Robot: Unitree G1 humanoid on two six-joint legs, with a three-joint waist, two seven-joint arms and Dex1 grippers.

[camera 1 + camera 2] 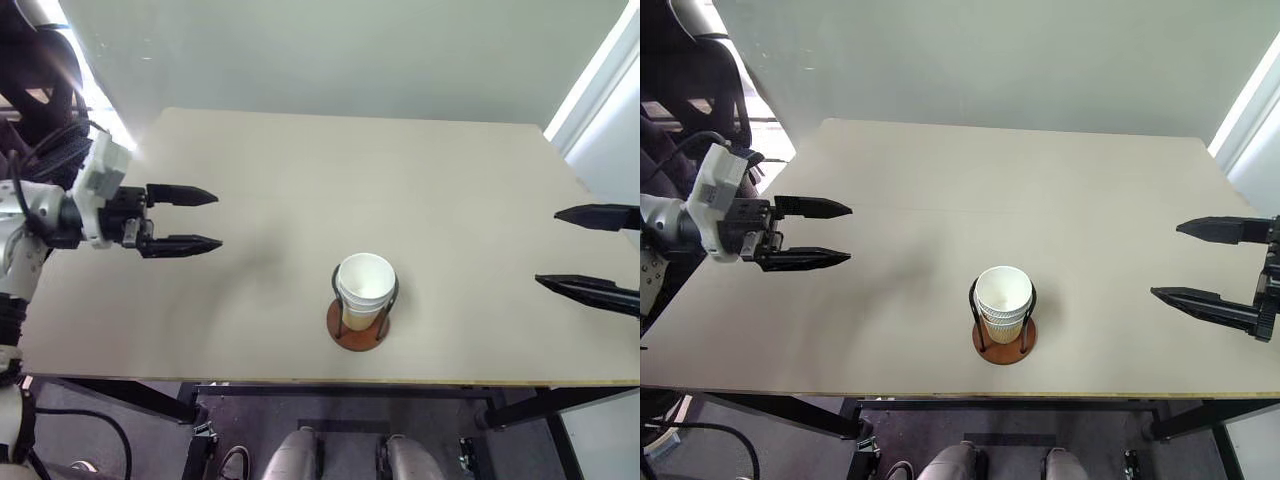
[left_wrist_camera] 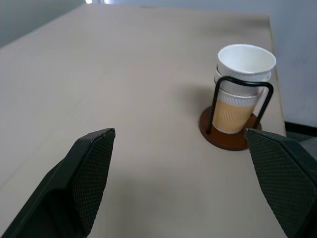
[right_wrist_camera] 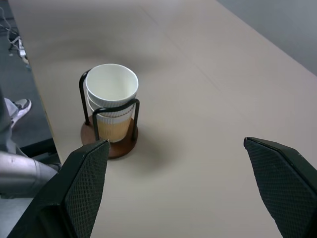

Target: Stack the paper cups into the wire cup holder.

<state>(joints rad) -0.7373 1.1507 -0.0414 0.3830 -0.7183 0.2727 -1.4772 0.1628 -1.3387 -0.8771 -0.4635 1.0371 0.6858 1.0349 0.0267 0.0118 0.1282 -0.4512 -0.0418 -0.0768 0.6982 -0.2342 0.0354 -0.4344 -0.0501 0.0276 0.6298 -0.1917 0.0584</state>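
Note:
The paper cups (image 1: pixel 365 285) sit nested one inside another in the wire cup holder (image 1: pixel 358 327), near the table's front edge at the middle. Their white rims stack above a yellow-tan side (image 2: pixel 233 114). The holder has a reddish-brown disc base (image 3: pixel 111 145) and black wire loops. My left gripper (image 1: pixel 210 220) hovers open over the table's left side, well apart from the cups, with nothing between its fingers. My right gripper (image 1: pixel 1170 262) hangs open at the right edge, likewise empty and apart from the holder.
The beige table (image 1: pixel 400 170) stretches broad and bare behind the holder. A pale wall lies beyond its far edge. Dark cables and equipment (image 1: pixel 40 110) stand off the left side.

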